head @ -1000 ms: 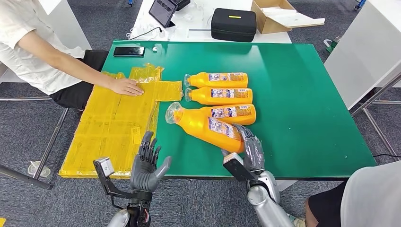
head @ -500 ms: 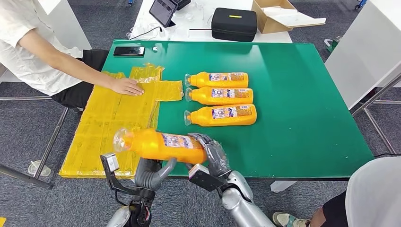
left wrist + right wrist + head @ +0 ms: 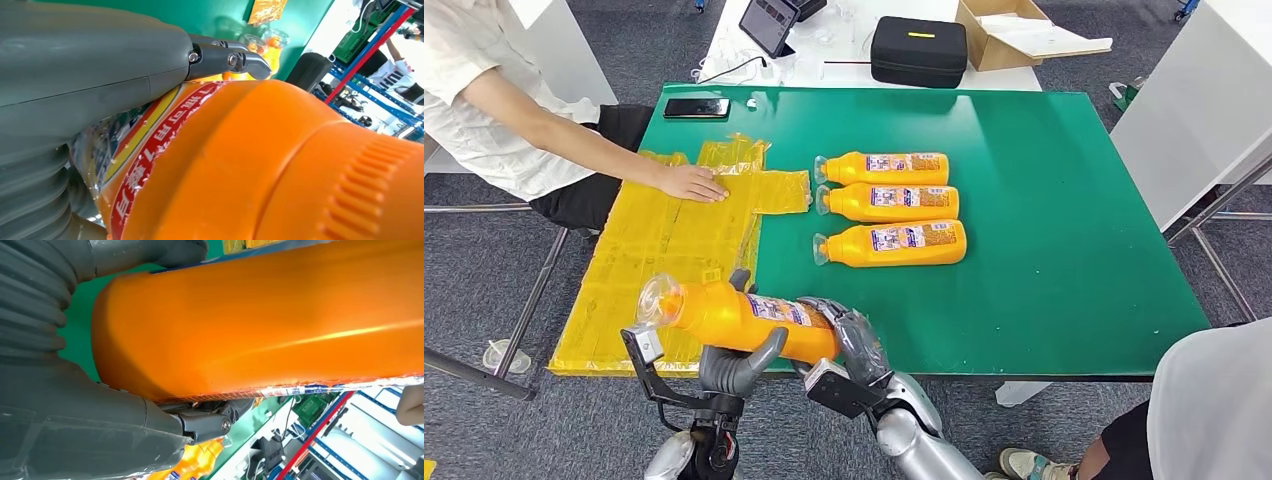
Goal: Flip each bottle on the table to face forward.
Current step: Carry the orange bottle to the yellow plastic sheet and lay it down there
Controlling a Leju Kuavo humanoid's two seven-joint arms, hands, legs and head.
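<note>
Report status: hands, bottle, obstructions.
Left hand and right hand both grip the lifted orange plastic bottle. Three labelled orange bottles lie on the green table. Person's hand rests on yellow sheets.

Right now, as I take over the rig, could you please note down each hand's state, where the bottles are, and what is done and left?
Left hand: holds the lifted bottle from below, near its neck end.
Right hand: grips the same bottle's base end.
Lifted bottle: held lying sideways over the green table's near edge, cap end towards the yellow sheets.
Three bottles lie in a row on the table, labels up.
A person's hand rests on the yellow sheets.
Done: those three appear to face forward.
Left: turn the held bottle and set it down.
</note>
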